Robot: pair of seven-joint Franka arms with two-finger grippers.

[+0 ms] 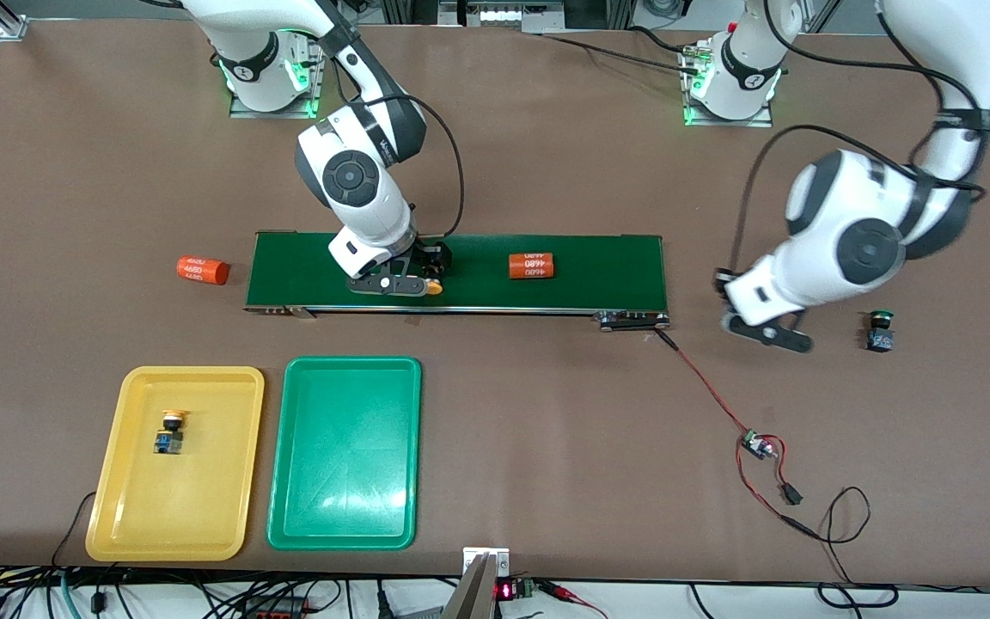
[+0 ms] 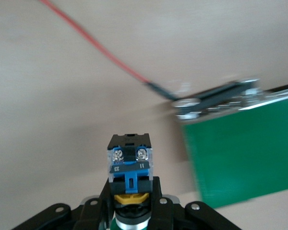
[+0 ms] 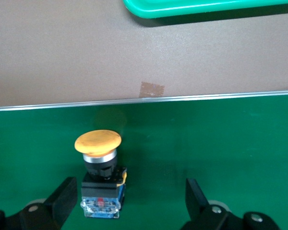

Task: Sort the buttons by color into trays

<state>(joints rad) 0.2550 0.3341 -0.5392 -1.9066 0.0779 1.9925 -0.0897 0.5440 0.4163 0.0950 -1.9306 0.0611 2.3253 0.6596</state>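
Orange cylinder, off the belt [image 1: 203, 271]: we find it lying on its side on the tabletop [image 1: 546, 413] at the right arm's end.
Yellow tray [image 1: 117, 507]: we record one yellow-capped button [image 1: 172, 432] lying in it, long axis running away from the front camera, cap at the farther end.
Green tray [image 1: 345, 499]: beside the yellow tray, toward the left arm's end.
Right arm: we see it bent down over the conveyor belt [image 1: 598, 271], wrist pointing down.
Right claw [image 3: 129, 196]: fingers spread wide, low over the belt, straddling a second yellow-capped button [image 3: 100, 175] without touching it; that button lies on the belt, cap toward the green tray.
Orange cylinder, on the belt [image 1: 532, 266]: lying on its side.
Left arm: elbow high, wrist angled down over bare tabletop just off the belt's end.
Left claw [image 2: 132, 203]: we see it clamped on a green-capped button [image 2: 129, 160], terminal block pointing outward from the fingers.
Loose green-capped button [image 1: 879, 331]: on the tabletop near the left claw, cap farther from the front camera.
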